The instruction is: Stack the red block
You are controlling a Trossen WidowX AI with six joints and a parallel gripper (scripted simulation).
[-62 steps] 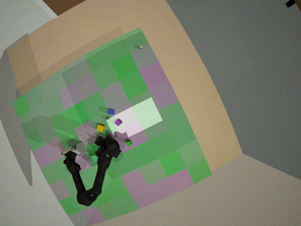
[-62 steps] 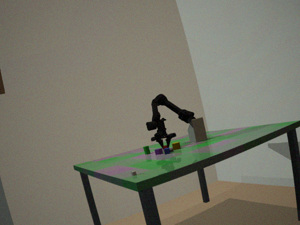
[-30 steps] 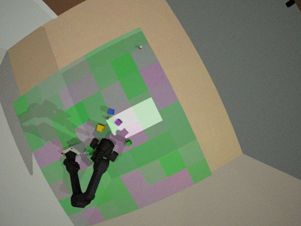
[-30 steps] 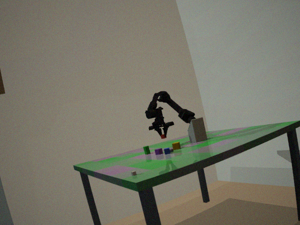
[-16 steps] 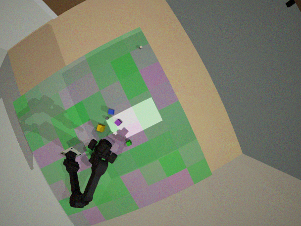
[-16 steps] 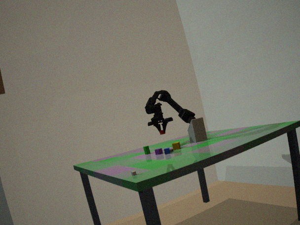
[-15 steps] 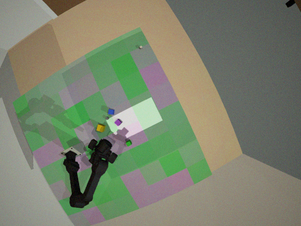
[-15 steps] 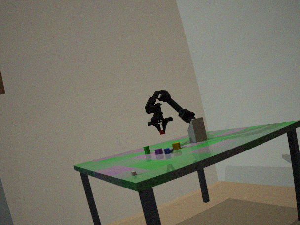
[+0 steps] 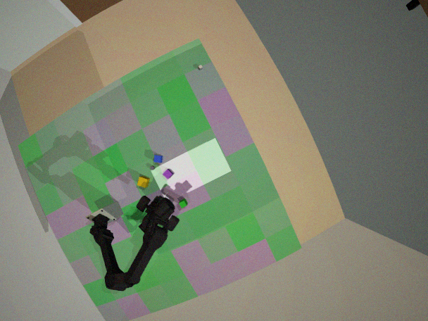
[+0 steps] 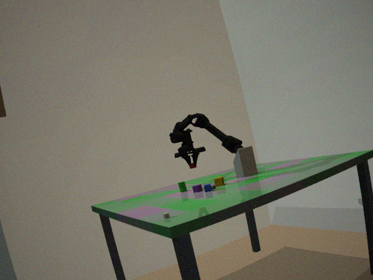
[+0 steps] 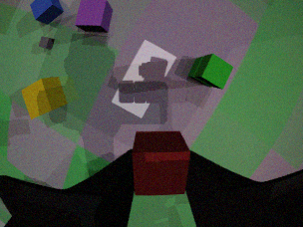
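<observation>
Parallel-jaw black gripper (image 10: 192,166) (image 11: 158,155): closed on block, above table.
Red cube-shaped block (image 10: 192,166) (image 11: 160,169): between fingertips, off the tabletop.
Green upright block tower (image 10: 182,186) (image 11: 214,71) (image 9: 182,203): standing, apart from red block.

Matte black arm, chunky joints, tapering dark fingers (image 10: 195,160).

Grn/pink patchwork tbl (image 9: 225,204) (image 10: 196,225) on tan flr (image 9: 281,116) (image 10: 215,261), w/ pale walls (image 10: 123,77).

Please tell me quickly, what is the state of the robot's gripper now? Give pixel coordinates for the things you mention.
Gripper (image 10: 192,165) (image 11: 158,155): closed on the red block (image 10: 192,166) (image 11: 160,171), holding it in the air above the table (image 9: 225,197) (image 10: 184,212).
</observation>
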